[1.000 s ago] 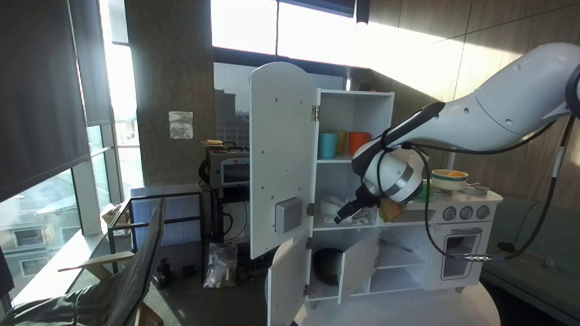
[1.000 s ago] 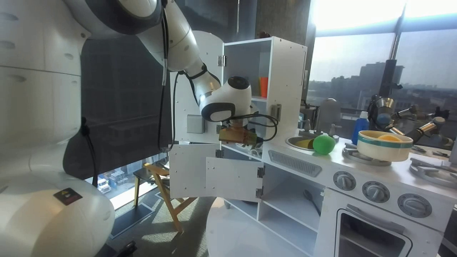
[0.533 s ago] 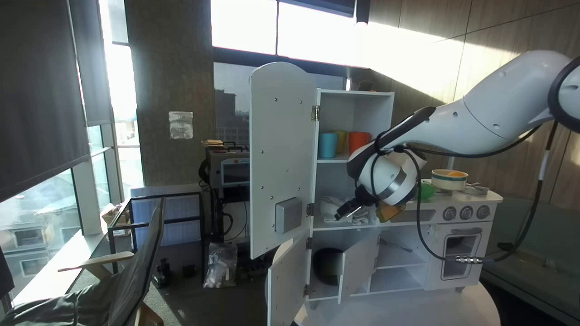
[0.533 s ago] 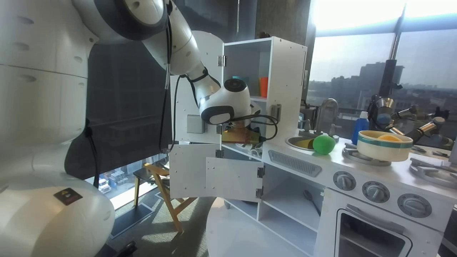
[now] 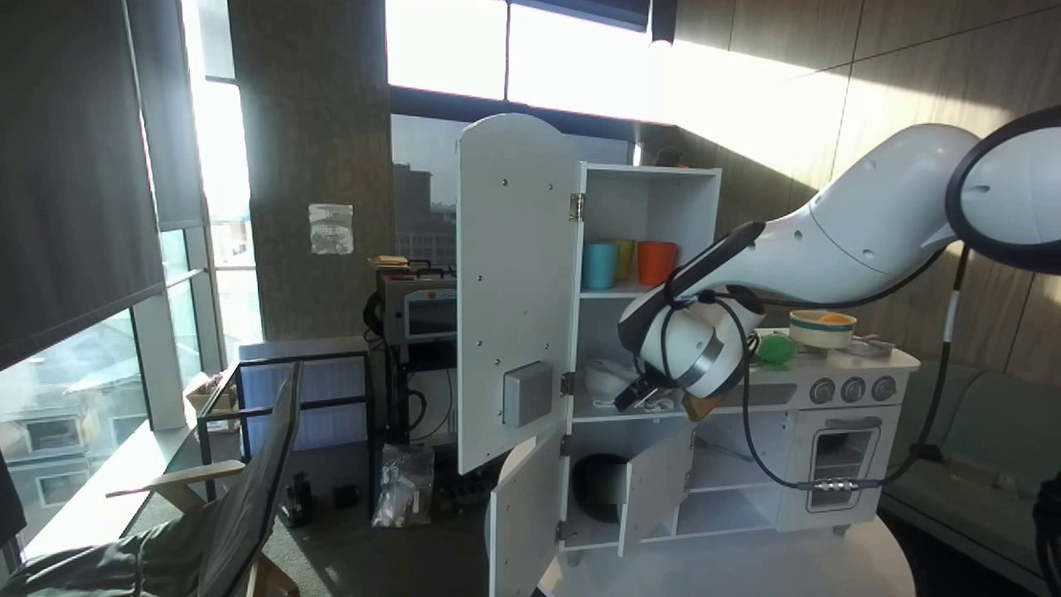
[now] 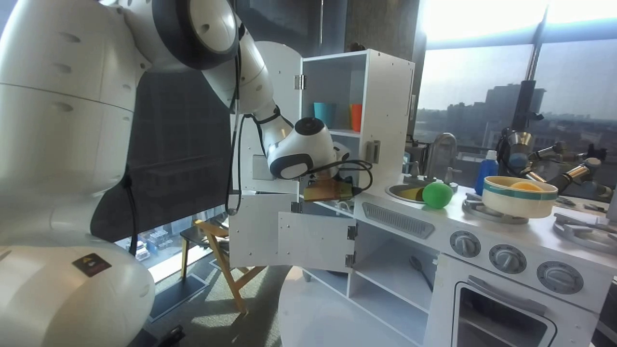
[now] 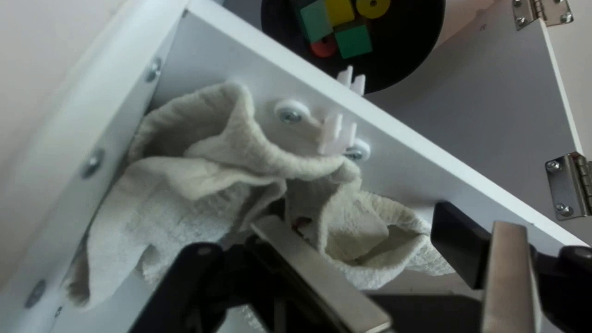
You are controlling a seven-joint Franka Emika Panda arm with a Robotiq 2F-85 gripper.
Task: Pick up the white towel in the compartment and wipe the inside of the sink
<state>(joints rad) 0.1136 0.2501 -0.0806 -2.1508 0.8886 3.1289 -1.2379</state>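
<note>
Since the earlier frame, the white, jointed robot arm [image 5: 862, 236] has lowered at the wrist in both exterior views; the tall white toy kitchen cabinet [image 6: 385, 106] has not shifted. The cabinet's rectangular, white-walled compartment [image 7: 407, 178] stands open at the front. In an exterior view, the round, silver-coloured sink [image 6: 393, 193] lies beside the cabinet, apart from the arm. The soft white cloth towel [image 7: 249, 157] lies crumpled in the compartment, beside a screw-studded side wall [image 7: 121, 118] and near the corner where that wall meets the front edge [image 7: 402, 129]. The black-and-silver metal gripper [image 7: 372, 236] stands with jaws parted, a towel fold visible between them; nothing is grasped, and contact cannot be confirmed. Step in hand, as judged: the pick-up, at the point of grasping; wiping is not begun. The next move calls for closing on ample cloth, clear of the pale plastic catch [image 7: 336, 138], then lifting out over the front edge.
</note>
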